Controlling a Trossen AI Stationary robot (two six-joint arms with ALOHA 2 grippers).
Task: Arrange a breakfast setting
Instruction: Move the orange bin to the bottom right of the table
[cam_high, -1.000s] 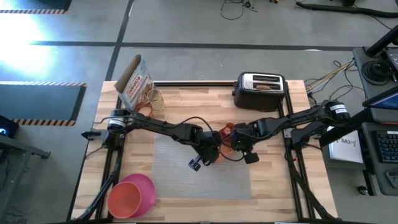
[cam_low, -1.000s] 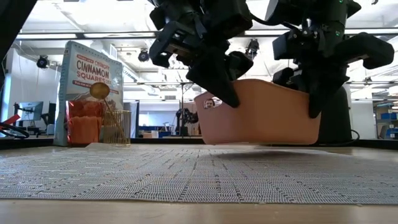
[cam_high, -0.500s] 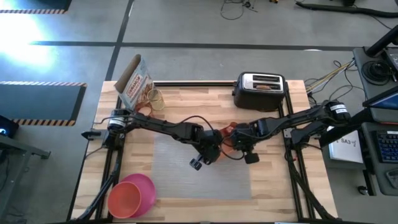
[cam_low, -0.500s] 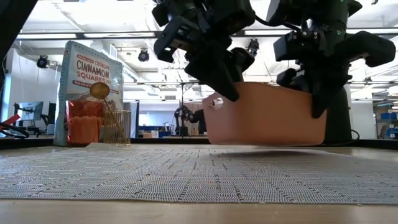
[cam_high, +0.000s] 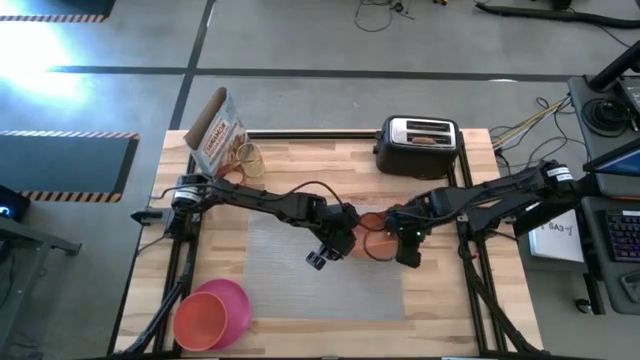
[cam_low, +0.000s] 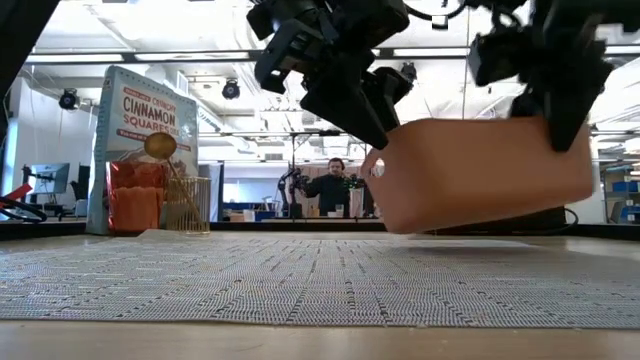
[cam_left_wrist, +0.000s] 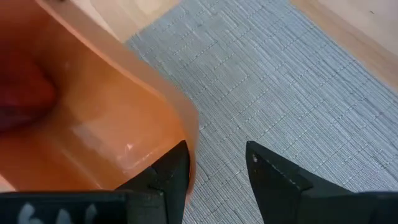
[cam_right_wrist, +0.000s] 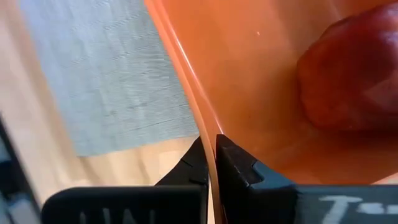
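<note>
**Tray on one rim grip, apple riding inside**

The orange tray (cam_low: 480, 175) hangs just above the grey mat (cam_high: 290, 270), tilted, near the mat's far right corner. I judge it light, stiff, thin-walled plastic with a smooth, slippery rim; the wall is the only sensible hold. The red apple (cam_right_wrist: 348, 74) inside it is round, loose and heavier than the tray, so tilt could roll it.

My right gripper (cam_right_wrist: 211, 158) is pinched tight on the tray's wall, carrying it alone. My left gripper (cam_left_wrist: 214, 171) has its fingers parted, one beside the rim, gripping nothing.

From above, both arms cover most of the tray, and I cannot see how the apple sits. The pink plate (cam_high: 225, 300) and red-orange bowl (cam_high: 200, 320) wait at the near left table corner. The cereal box (cam_low: 145, 150), spoon (cam_low: 158, 146) and cup (cam_low: 195, 205) stand far left; the toaster (cam_high: 418, 145) is behind.
</note>
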